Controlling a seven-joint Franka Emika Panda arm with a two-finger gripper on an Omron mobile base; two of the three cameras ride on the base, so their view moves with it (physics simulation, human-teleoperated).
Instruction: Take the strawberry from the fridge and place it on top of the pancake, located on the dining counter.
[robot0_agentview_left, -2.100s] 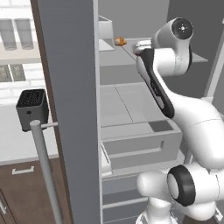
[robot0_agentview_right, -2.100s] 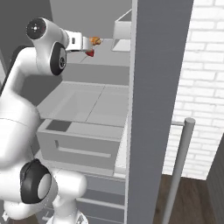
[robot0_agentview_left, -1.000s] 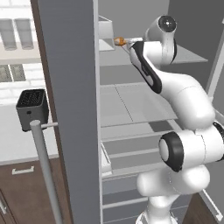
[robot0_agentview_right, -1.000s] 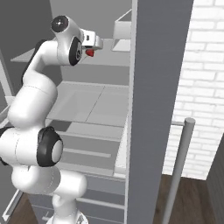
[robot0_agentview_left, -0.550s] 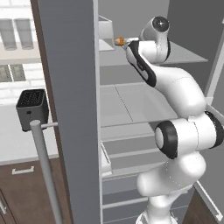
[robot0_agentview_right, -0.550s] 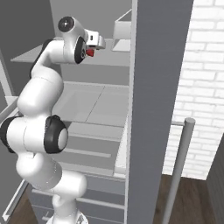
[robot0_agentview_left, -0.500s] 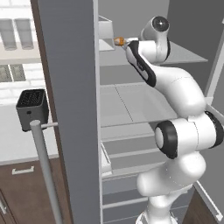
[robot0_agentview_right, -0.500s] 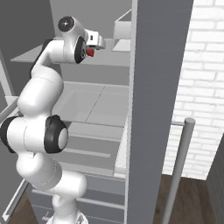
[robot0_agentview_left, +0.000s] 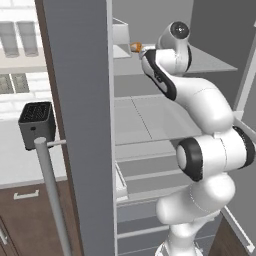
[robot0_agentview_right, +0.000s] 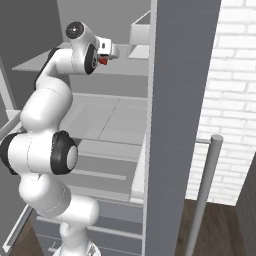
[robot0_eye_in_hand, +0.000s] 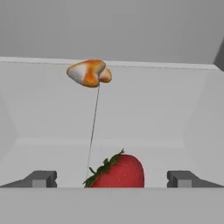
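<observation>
The pincer (robot0_eye_in_hand: 112, 177) is released, fingertips (robot0_eye_in_hand: 41, 178) either side of the strawberry (robot0_eye_in_hand: 118, 172) around the fridge (robot0_agentview_left: 82, 100) shelf's middle; an orange-tan food item (robot0_eye_in_hand: 89, 73) lies toward the back edge.

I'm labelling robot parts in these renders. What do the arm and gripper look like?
The arm is glossy white with rounded links, black joint rings and a black stripe along its upper link. The gripper has two small, blocky, dark grey fingertips. No cables or markings show.
</observation>
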